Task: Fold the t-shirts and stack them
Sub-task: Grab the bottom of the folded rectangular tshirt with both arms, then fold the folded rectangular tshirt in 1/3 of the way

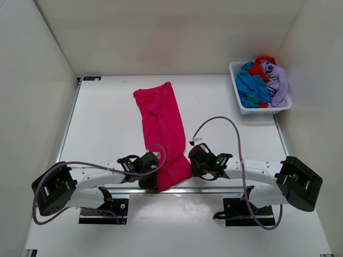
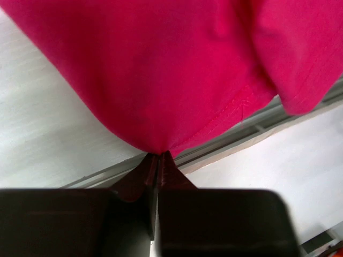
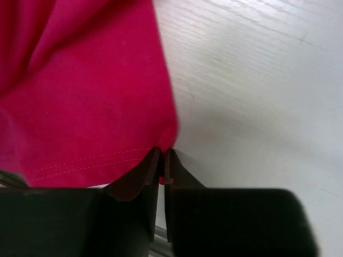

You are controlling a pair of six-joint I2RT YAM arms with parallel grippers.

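Where magenta-pink t-shirt [image 1: 161, 126] lies as long strip on table [image 1: 107, 123], left gripper [image 2: 159, 158] pinches its near-left hem corner, fingers nearly together on cloth. Right gripper [image 3: 162, 156] nips near-right hem corner likewise. White slatted basket [image 1: 263, 111] far right of it, well apart, holds blue t-shirt [image 1: 251, 85], red t-shirt [image 1: 262, 63], lavender t-shirt [image 1: 278, 83].

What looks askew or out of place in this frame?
The magenta t-shirt lies slanted across the table, not square to it; the left hand and right hand pinch its near corners. In the white basket, a lavender t-shirt droops over the rim. Nothing looks damaged.
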